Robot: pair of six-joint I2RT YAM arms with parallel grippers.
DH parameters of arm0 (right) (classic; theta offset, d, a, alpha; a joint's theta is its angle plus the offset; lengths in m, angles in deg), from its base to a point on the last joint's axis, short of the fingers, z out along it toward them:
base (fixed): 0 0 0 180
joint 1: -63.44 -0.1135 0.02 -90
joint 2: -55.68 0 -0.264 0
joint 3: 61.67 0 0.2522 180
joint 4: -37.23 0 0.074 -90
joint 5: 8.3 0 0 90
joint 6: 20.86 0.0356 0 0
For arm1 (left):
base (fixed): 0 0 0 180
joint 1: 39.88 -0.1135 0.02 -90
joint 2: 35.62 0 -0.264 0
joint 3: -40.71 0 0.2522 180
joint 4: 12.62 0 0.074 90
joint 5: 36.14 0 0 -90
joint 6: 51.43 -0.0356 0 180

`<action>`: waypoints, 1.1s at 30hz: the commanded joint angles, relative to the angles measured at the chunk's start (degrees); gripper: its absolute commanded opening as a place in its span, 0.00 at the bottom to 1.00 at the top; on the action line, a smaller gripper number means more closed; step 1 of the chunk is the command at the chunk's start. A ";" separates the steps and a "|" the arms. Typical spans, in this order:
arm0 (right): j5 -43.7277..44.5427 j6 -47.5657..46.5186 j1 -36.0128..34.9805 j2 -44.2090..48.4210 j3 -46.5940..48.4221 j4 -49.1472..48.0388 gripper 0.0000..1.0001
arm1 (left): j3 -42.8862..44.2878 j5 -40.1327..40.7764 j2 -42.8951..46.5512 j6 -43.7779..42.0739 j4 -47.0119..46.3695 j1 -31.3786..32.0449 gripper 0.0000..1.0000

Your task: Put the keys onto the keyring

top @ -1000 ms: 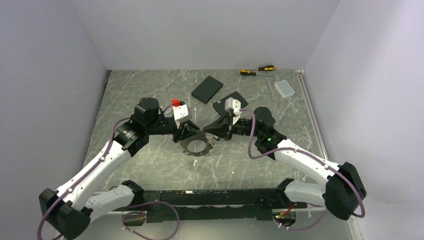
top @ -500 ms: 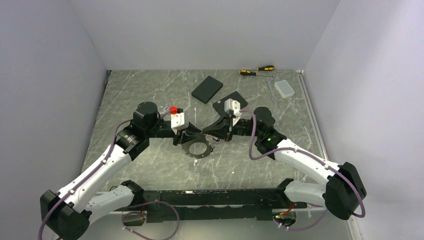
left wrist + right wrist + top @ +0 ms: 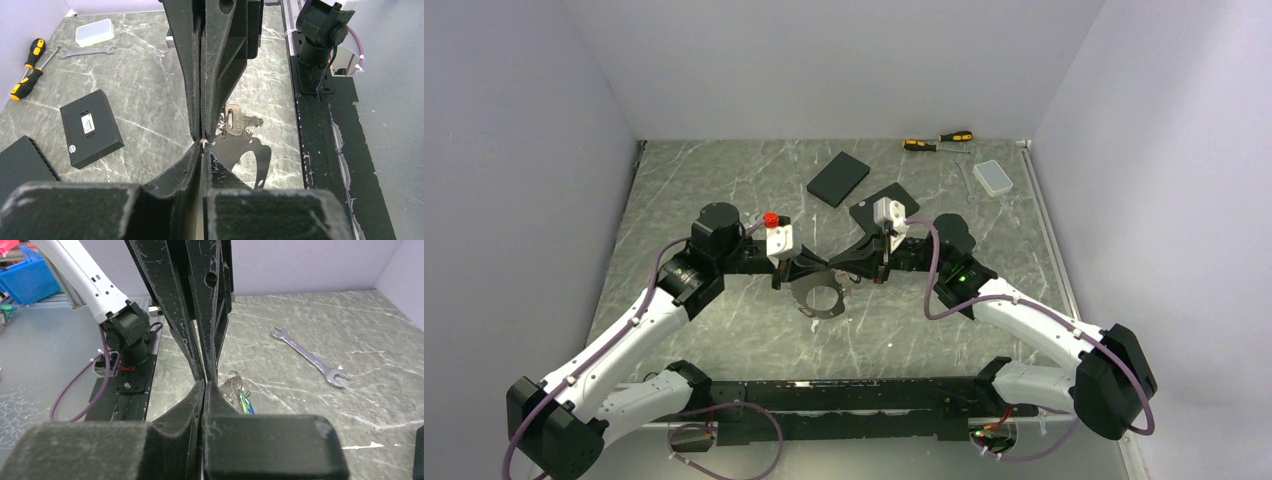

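At tabletop [image 3: 724, 180] centre, left hand [image 3: 201, 140] and right hand [image 3: 205, 380] are both pressed together. The keys [image 3: 239, 390] at the right's four o'clock could slip if either pinch slackens.

Left gripper [image 3: 201, 148]: two black fingers closed together at the keyring's edge.
Right gripper [image 3: 202, 136]: reaches in from the opposite side, fingers closed, tip to tip with the left.
Keyring [image 3: 241, 156]: dark flat shape just right of the tips.
Key [image 3: 233, 123]: silver, at the keyring's upper edge.
Table [image 3: 150, 95]: grey marble.
Far left: black box [image 3: 91, 128], screwdrivers [image 3: 27, 70], wrench [image 3: 85, 51], clear box [image 3: 93, 32].
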 commanded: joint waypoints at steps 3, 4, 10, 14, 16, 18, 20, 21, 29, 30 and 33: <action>-1.45 1.63 -1.28 0.33 3.51 -9.97 0.00 | -0.14 -0.22 -0.61 -0.14 -1.51 -0.06 0.14; -1.23 1.75 -1.39 0.28 3.48 -10.35 0.00 | -0.04 -0.44 -0.83 -0.12 -1.27 -0.12 0.17; -1.23 1.53 -2.00 -0.44 3.91 -10.63 0.00 | 0.85 -1.27 -1.73 0.02 -0.11 -0.08 0.22; -1.40 1.36 -2.40 -0.84 4.00 -10.59 0.00 | 0.64 -1.16 -1.57 0.81 -1.10 -0.10 0.07; -1.52 1.49 -2.53 -0.95 4.01 -10.61 0.00 | 0.62 -1.07 -1.41 0.89 -1.23 -0.12 0.00; -1.46 1.67 -2.70 -0.91 3.93 -10.81 0.00 | 0.64 -0.83 -1.15 0.64 -1.04 -0.08 0.00; -1.54 1.71 -2.81 -0.80 3.92 -10.55 0.00 | 0.61 -0.13 -0.61 0.21 -0.82 -0.08 0.00; -1.50 1.58 -2.77 -0.74 3.98 -10.20 0.00 | 0.62 0.38 -0.26 -0.11 -0.52 -0.08 0.00; 1.32 -2.06 -2.79 1.51 4.26 -2.65 0.00 | 1.23 2.17 1.15 -2.87 2.05 -0.08 0.00; 1.64 -2.46 -2.81 1.71 4.27 -1.77 0.03 | 1.23 1.85 1.21 -3.07 2.14 -0.09 0.00; 2.59 -3.29 -2.77 2.18 4.59 0.53 0.13 | 1.19 1.68 1.55 -3.35 2.17 -0.08 0.00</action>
